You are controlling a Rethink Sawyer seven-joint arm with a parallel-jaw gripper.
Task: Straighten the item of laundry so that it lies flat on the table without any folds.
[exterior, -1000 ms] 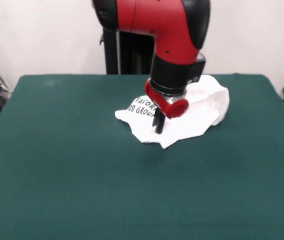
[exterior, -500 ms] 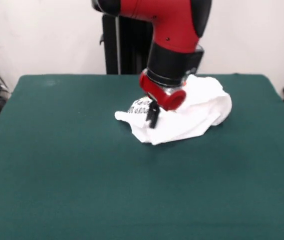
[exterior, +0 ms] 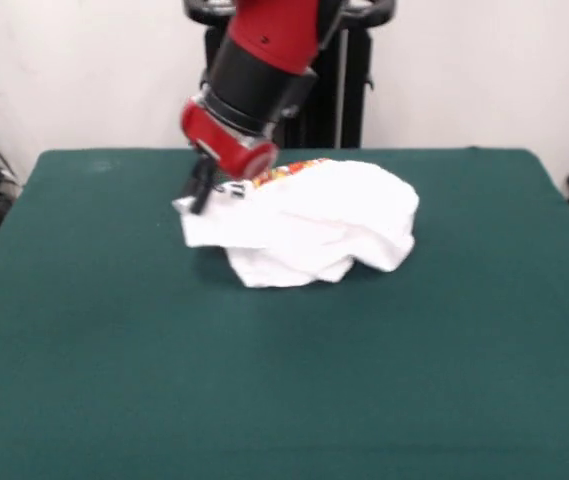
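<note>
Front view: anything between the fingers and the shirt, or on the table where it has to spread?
Nothing visible. The gripper is already at the T-shirt's left edge, which looks lifted there. The green table around the crumpled shirt shows only bare cloth.

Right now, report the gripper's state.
Gripper: shut on the shirt, pinching its edge and pulling it sideways.

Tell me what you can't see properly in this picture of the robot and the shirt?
- Front view: most of the T-shirt's print is folded inside the crumpled heap; only a colourful strip and a few black letters show.
- The pincer is dark and small against the cloth; whether it is open or shut is unclear.
- The arm's top is cut off by the upper edge.
- The table's near edge is cropped.
</note>
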